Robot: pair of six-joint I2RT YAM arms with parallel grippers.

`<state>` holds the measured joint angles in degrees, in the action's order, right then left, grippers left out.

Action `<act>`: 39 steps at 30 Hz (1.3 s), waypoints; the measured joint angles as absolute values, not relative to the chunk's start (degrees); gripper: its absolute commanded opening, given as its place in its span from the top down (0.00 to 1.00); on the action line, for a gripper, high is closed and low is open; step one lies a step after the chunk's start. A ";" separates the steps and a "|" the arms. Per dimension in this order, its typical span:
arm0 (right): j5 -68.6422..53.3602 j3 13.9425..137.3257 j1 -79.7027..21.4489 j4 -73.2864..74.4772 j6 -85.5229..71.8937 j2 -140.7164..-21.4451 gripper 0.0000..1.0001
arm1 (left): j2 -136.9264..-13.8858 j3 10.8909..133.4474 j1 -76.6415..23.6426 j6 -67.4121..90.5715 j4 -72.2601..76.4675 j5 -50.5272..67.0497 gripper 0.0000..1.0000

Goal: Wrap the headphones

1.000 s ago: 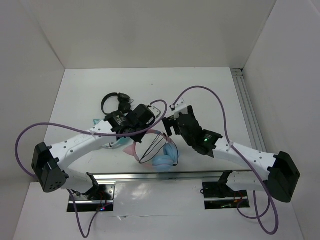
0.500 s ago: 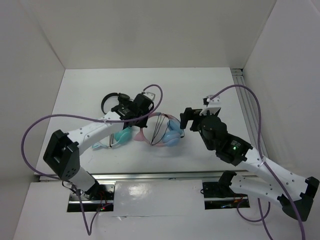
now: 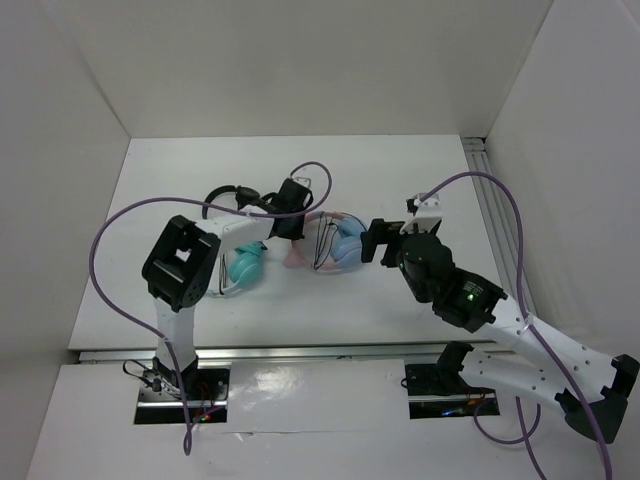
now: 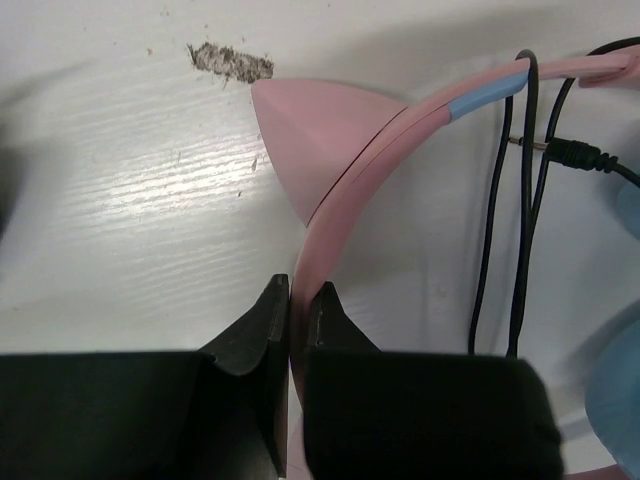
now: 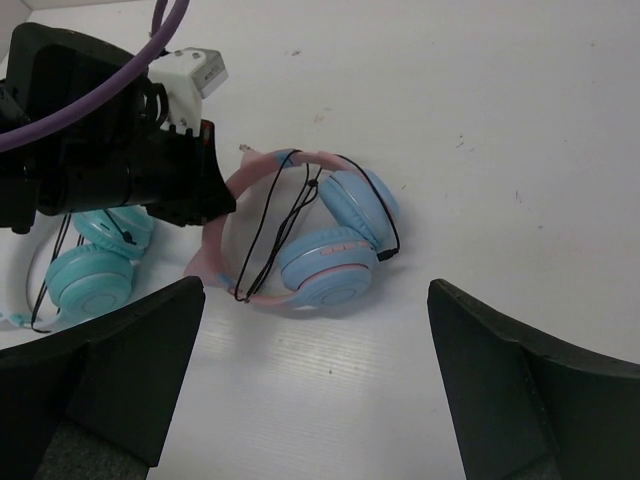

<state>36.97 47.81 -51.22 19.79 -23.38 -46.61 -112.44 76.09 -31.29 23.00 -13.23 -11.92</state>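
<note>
Headphones (image 3: 335, 243): pink band, blue cups, on the table (image 3: 420, 180) at mid-field, between the two grippers.

- Left gripper (image 4: 297, 296): clenched on the pink band (image 4: 352, 190), just below a cat ear (image 4: 305, 130). In the top view it holds the headphones' 9 o'clock end.
- Right gripper (image 3: 378, 240): jaws wide apart, nothing between them. It hovers well above the table, off the cups' 3 o'clock side, not touching.
- Long axis: roughly 9 to 3 in the top view, running from one gripper to the other.
- Cable (image 4: 525, 200): thin, black, looped across the band from 12 to 6. The plug (image 4: 560, 152) lies loose beside the loops.
- Judgement: the left arm anchors, so the free right arm is better placed for any remaining cable work, by reaching toward 9 o'clock.
- Nearby: teal headphones (image 3: 245, 265) at 8 o'clock of the left gripper, black headphones (image 3: 225, 195) at 10 o'clock.
</note>
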 measured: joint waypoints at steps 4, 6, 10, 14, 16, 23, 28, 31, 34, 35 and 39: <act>36.38 47.81 -51.22 19.77 -23.33 -46.37 0.00 | -112.53 76.53 -30.52 23.11 -12.19 -11.11 1.00; 36.12 47.81 -51.22 19.75 -23.31 -46.33 0.00 | -112.53 76.51 -29.80 23.35 -12.14 -11.07 1.00; 35.22 47.81 -51.22 19.64 -23.31 -46.78 0.00 | -112.60 76.62 -27.81 24.21 -12.10 -11.03 0.90; 34.30 47.81 -51.22 19.55 -23.31 -48.29 0.00 | -113.19 77.45 -26.70 24.47 -12.38 -11.03 0.61; 33.54 47.81 -51.22 19.57 -23.31 -48.69 0.00 | -113.19 77.52 -26.59 24.86 -12.45 -10.96 0.53; 32.16 49.41 -51.22 21.34 -23.31 -48.51 0.00 | -110.17 77.52 -28.56 25.67 -13.67 -10.28 0.01; 32.10 53.78 -51.22 24.14 -23.35 -47.99 0.00 | -98.41 77.52 -31.94 26.76 -15.33 -10.46 0.00; 31.83 56.77 -51.22 26.76 -23.35 -47.70 0.00 | -88.84 78.48 -34.89 27.70 -18.20 -11.42 0.00; 30.37 59.83 -51.22 29.85 -23.33 -46.33 0.00 | -77.71 77.60 -38.33 28.88 -19.53 -13.34 0.00; 29.74 60.80 -51.22 30.98 -23.31 -45.39 0.00 | -72.88 76.40 -39.68 28.95 -20.14 -13.85 0.00; 28.10 66.00 -51.22 36.47 -23.31 -40.23 0.00 | -53.65 72.49 -42.54 28.95 -25.87 -17.28 0.00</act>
